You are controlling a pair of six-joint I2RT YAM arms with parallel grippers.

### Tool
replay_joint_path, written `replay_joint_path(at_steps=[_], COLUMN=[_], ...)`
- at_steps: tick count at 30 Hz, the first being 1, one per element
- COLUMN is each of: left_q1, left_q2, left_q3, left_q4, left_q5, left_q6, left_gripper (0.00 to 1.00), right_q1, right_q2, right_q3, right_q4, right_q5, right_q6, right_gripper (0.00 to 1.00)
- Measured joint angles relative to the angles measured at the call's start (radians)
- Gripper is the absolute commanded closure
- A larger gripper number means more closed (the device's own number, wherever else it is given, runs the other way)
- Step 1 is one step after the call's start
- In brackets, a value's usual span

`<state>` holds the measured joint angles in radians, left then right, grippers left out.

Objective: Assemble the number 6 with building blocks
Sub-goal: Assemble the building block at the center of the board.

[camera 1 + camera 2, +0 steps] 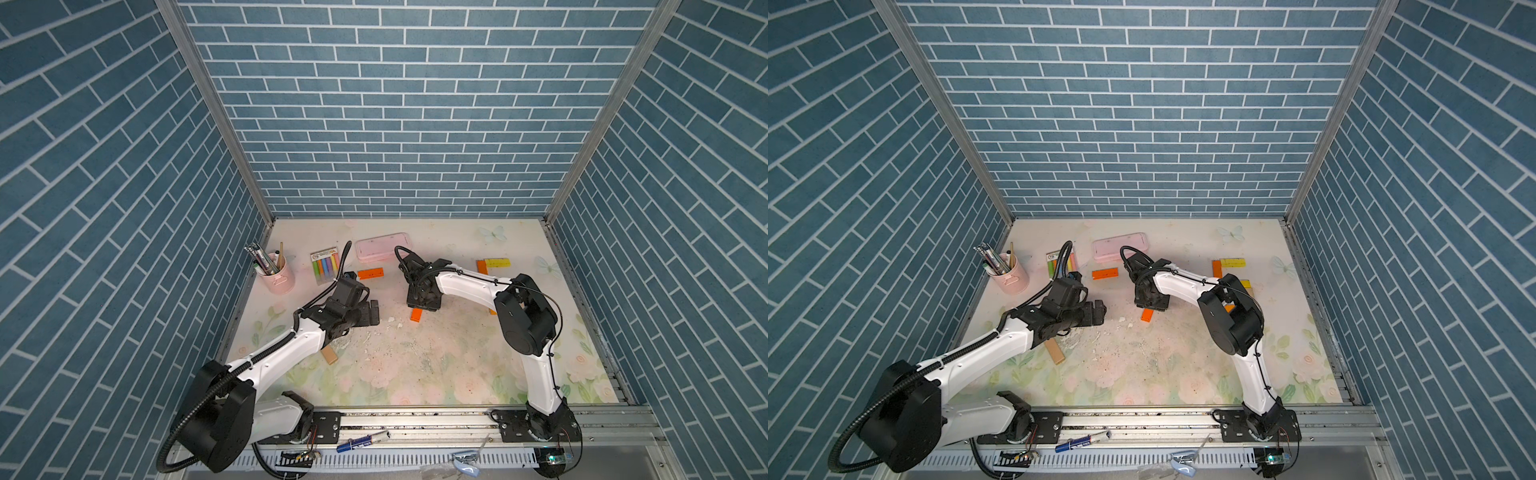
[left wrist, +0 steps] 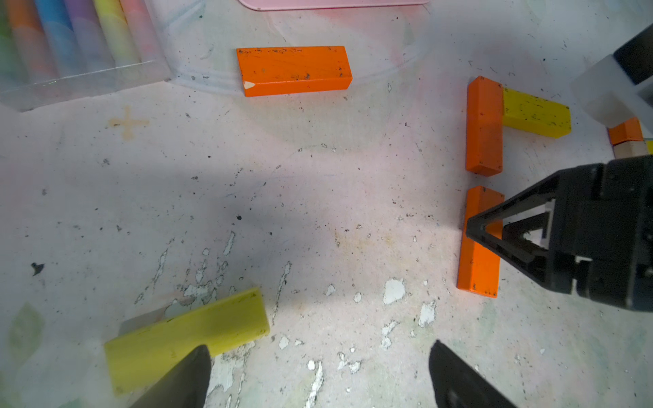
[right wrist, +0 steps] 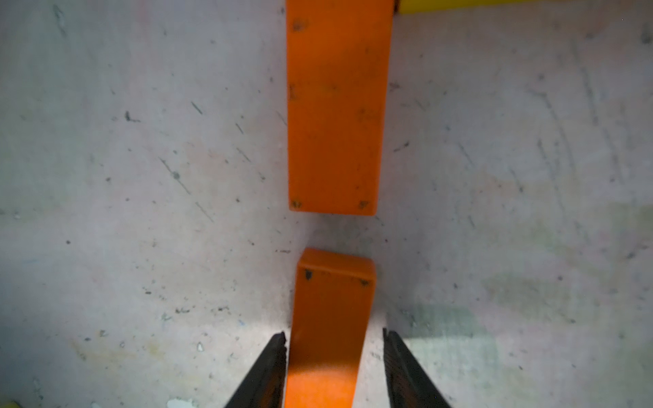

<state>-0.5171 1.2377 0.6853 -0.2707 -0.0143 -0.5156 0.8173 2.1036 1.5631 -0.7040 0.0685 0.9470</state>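
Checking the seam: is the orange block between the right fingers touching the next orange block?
Apart. Right wrist view shows bare table between the nearer orange block and the next orange block.

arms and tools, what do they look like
The left arm and right arm have white shells and round black joints. A black corrugated hose follows the left; a thin black cable, the right. The left tool and right tool are black and wedge-shaped.
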Motion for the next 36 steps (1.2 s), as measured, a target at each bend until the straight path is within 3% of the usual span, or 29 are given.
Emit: replay_joint_path(at_steps=[8, 36], left_q1=[0.0, 0.001], left_q2=[-0.006, 0.019], left_q3=[0.0, -0.003], left_q4=[0.0, 0.0], left_q5=[0.0, 0.0], left_q6=[0.0, 0.0], left_gripper=[0.03, 0.04], right_q1=[0.0, -0.028], right_q2=[0.007, 0.033], right_q3=[0.008, 0.048], right_q4=[-0.014, -0.029], right_q5=[-0.006, -0.015], right_q6=[0.009, 0.008], right_gripper=[0.69, 0.69])
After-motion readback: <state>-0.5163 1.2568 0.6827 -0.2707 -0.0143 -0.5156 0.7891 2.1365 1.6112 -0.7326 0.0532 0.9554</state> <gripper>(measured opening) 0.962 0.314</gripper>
